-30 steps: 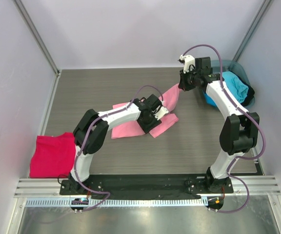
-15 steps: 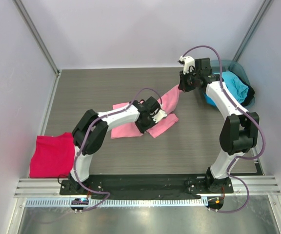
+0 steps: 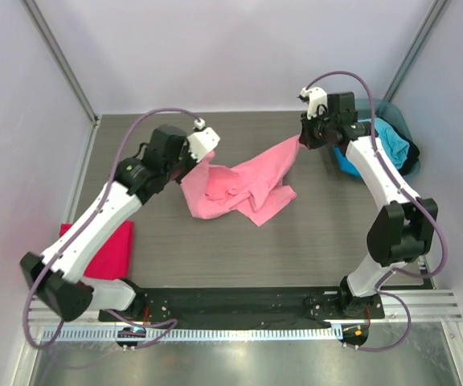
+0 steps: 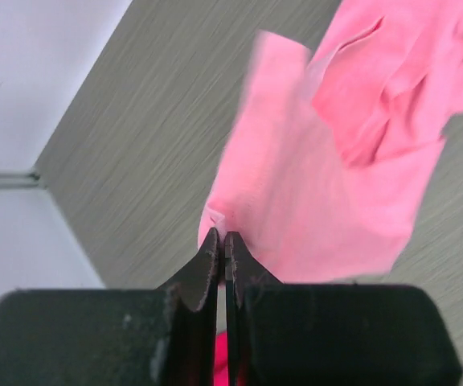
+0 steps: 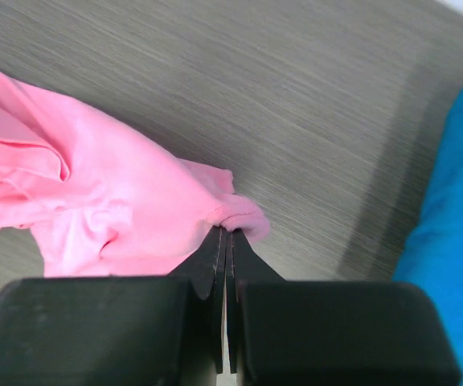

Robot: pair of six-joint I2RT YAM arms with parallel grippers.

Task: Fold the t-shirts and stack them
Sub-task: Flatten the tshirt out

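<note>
A light pink t-shirt hangs stretched between my two grippers above the middle of the table, its lower part crumpled on the surface. My left gripper is shut on the shirt's left edge. My right gripper is shut on a hemmed corner at the upper right. A crimson-magenta t-shirt lies folded at the table's left front, partly under my left arm. Blue and turquoise t-shirts sit bunched in the tub at the back right.
The grey-teal round tub stands in the back right corner beside my right arm. White walls close in the table on three sides, with a metal rail along the near edge.
My left gripper shut on the pink shirt's edge and swung up and to the left with it, spreading the cloth. My right gripper stayed in place, holding its corner.
</note>
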